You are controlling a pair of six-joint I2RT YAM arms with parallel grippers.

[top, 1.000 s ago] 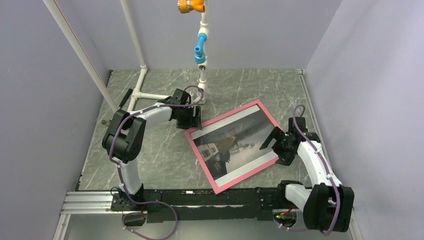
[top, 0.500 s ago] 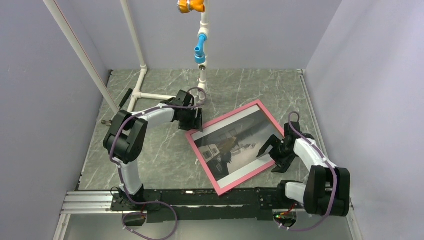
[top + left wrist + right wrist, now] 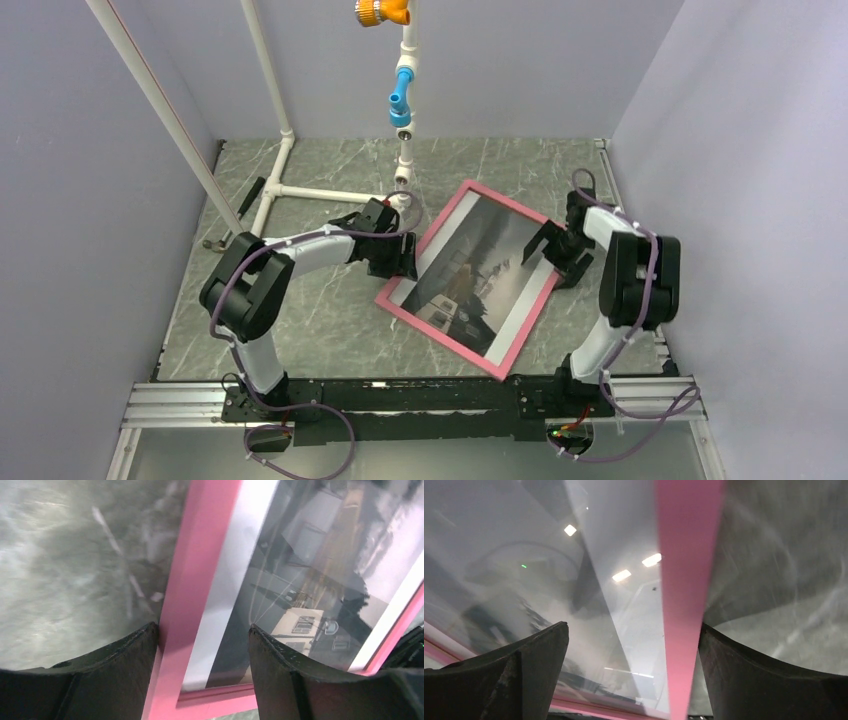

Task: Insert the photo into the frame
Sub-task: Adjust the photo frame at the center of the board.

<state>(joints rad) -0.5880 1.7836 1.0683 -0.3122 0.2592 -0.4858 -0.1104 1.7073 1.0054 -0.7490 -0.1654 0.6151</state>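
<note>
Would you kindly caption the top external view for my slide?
Left claw and right claw sit at opposite edges of the pink frame, with the photo showing inside it.

Both arms reach toward mid-table, the left gripper (image 3: pixel 400 262) stretched low to the right from a bent elbow and the right gripper (image 3: pixel 553 258) folded leftward at the far right, the left jaws partly open and the right jaws spread wide.

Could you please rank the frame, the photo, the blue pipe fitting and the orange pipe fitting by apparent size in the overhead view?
1. frame
2. photo, slightly smaller, within it
3. blue pipe fitting and orange pipe fitting: alike; the orange one is cropped at the top, so unranked
</note>
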